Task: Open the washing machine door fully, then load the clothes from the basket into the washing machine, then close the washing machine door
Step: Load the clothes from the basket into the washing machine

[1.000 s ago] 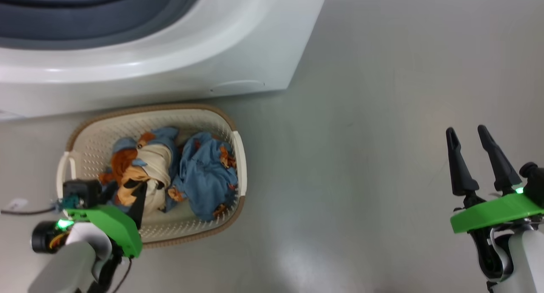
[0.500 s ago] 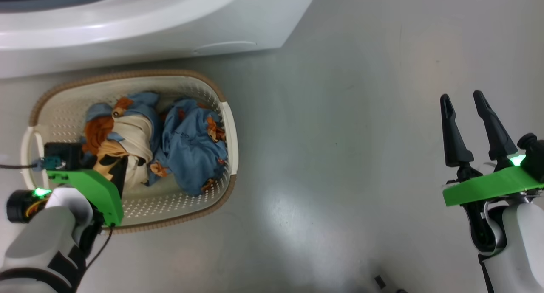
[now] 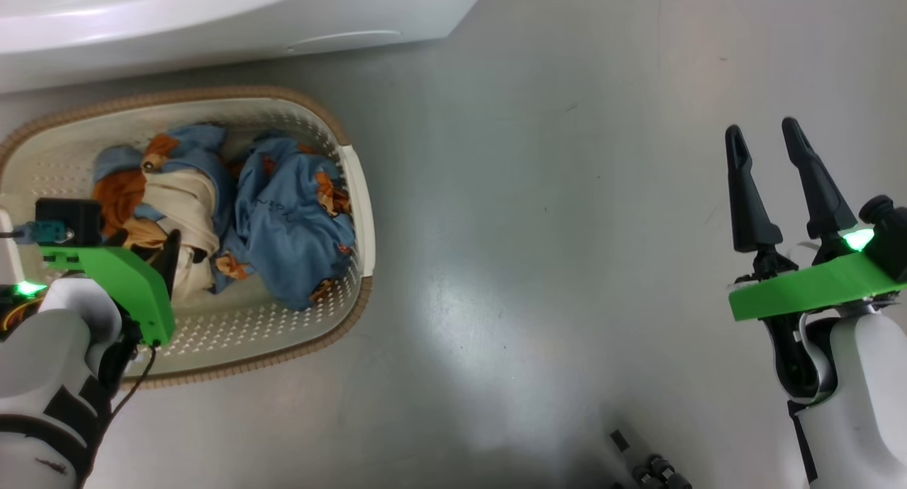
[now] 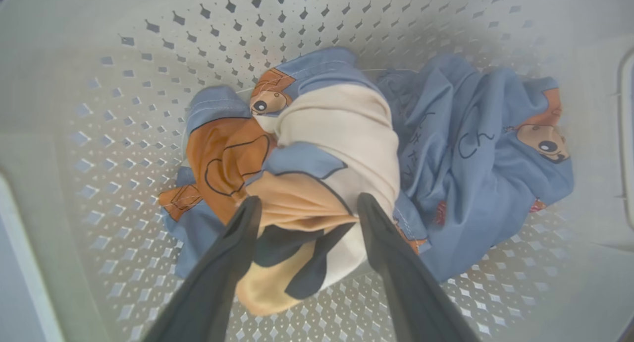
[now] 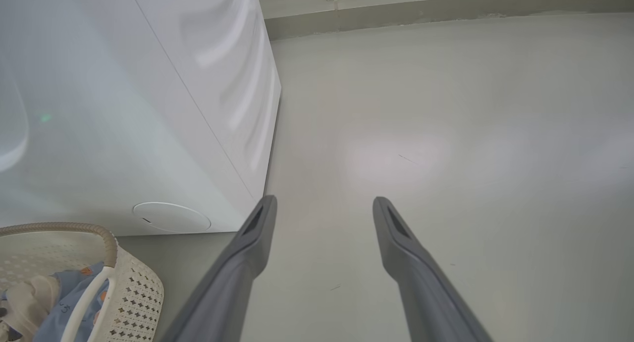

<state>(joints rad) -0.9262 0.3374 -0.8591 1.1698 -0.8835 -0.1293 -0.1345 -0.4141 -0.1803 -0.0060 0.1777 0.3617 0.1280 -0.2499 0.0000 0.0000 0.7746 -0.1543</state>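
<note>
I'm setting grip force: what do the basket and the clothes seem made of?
The basket: likely moulded plastic, matte cream, judging by its regular punched holes; its brown rim looks woven, maybe imitation. The clothes: soft printed fabric, possibly cotton, since they crumple into folds.

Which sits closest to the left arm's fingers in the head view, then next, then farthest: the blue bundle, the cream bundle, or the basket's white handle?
1. Cream bundle, between the left fingers.
2. Blue bundle, just to its right.
3. White handle, on the far right side.
</note>
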